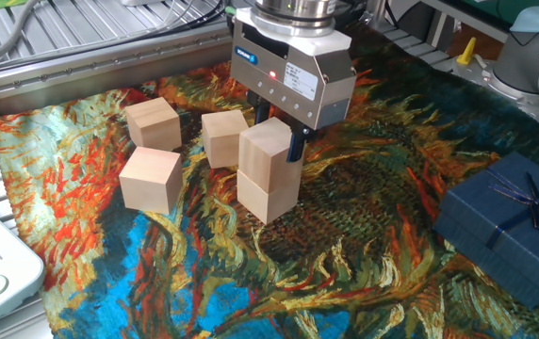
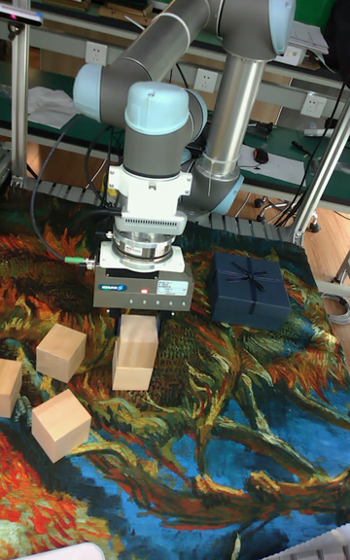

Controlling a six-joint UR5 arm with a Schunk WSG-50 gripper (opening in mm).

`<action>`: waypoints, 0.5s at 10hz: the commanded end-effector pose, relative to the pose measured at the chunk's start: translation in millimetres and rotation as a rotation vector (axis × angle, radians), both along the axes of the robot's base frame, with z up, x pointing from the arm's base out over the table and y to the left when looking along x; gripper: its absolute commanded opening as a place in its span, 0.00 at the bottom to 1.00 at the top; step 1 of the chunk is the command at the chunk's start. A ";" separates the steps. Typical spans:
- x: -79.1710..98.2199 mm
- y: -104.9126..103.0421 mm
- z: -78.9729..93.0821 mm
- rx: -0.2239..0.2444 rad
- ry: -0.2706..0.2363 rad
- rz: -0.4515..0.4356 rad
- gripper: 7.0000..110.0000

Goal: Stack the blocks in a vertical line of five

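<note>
**Second block seated, three still loose**

Nearest the front edge of the patterned cloth (image 1: 345,273), a loose block (image 1: 150,179) lies left of the stack. The bottom block (image 1: 268,196) carries the top block (image 1: 269,149), faces roughly aligned. Directly over it the gripper (image 1: 277,127) straddles that cube; whether the fingers clamp or merely flank it I cannot tell. Farther back-left lie two more blocks (image 1: 153,123) (image 1: 224,137). The gift box (image 1: 510,226) sits at the right edge.

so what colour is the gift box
Dark blue gift box with a matching ribbon; clearest in the fixed view.
</note>
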State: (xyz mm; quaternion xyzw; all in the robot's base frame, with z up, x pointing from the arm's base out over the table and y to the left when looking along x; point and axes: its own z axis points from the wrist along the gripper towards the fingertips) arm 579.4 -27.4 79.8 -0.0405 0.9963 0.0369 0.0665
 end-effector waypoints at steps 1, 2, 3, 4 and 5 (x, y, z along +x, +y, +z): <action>1.5 1.7 1.7 0.013 -0.003 -0.006 0.00; 1.5 1.8 1.9 0.013 -0.003 -0.006 0.00; 1.2 2.3 1.9 0.014 -0.002 -0.005 0.00; -0.3 3.1 1.8 0.017 0.004 -0.001 0.00; -3.4 4.1 1.6 0.021 0.016 0.001 0.00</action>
